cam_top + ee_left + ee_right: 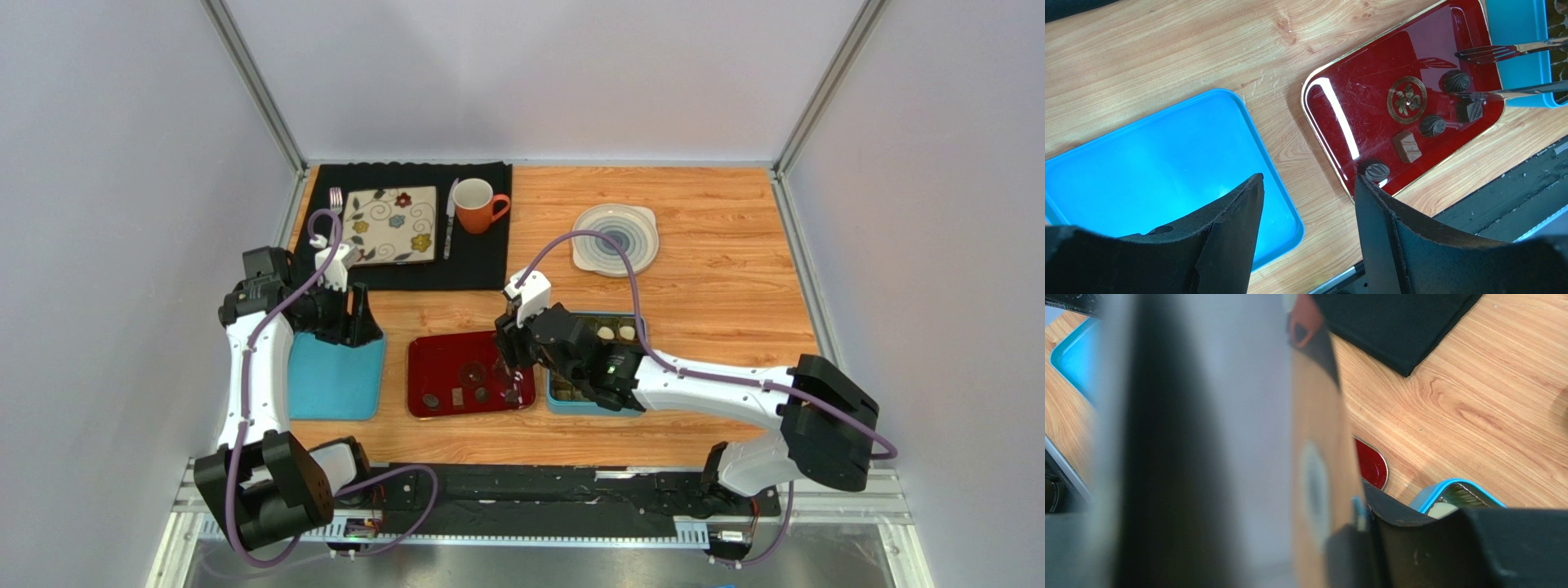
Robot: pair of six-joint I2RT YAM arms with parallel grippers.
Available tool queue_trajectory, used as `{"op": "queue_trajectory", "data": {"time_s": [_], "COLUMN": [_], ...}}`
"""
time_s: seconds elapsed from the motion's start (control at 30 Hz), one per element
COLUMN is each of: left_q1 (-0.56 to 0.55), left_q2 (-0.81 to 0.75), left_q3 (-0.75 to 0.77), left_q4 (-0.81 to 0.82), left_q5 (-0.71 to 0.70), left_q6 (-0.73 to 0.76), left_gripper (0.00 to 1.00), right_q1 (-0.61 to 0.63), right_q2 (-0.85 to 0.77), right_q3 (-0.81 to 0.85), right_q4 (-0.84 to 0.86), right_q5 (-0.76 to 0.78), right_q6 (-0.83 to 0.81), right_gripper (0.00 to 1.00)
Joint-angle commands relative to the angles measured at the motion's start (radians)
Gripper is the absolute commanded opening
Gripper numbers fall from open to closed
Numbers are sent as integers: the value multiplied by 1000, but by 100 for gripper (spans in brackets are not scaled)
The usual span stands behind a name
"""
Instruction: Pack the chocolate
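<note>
Several dark chocolates lie on the red tray [429,355]. In the left wrist view they are a round one [1455,80], a square one [1470,110], a round one [1432,125], a lighter square one [1406,146] and a round one [1377,171]. The teal box [567,398] holds more bonbons [604,328]. My right gripper [509,353] is shut on metal tongs [1502,54]. The tong tips sit on either side of the first round chocolate. The tongs [1229,416] fill the right wrist view. My left gripper [1309,180] is open and empty above the blue lid [1155,165].
A black cloth [491,263] at the back holds a flowered plate [390,226], an orange mug [478,205] and cutlery. A white round dish [617,238] sits at the back right. A black rail [552,490] runs along the table's front edge.
</note>
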Motion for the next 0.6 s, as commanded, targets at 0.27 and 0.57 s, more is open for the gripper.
{"op": "queue_trajectory", "data": {"time_s": [0.27, 0.57], "left_q1": [9, 9], "left_q2": [-23, -26], "left_q3": [34, 30], "left_q4": [1, 1], "left_q5": [7, 6], "left_q6": [31, 32], "left_gripper": [65, 65], "right_q1": [13, 14], "right_q2": [18, 13], "right_q3": [7, -15], "right_q4": [70, 73], "right_q5": [7, 13], "right_q6": [44, 61], "right_gripper": [47, 40]}}
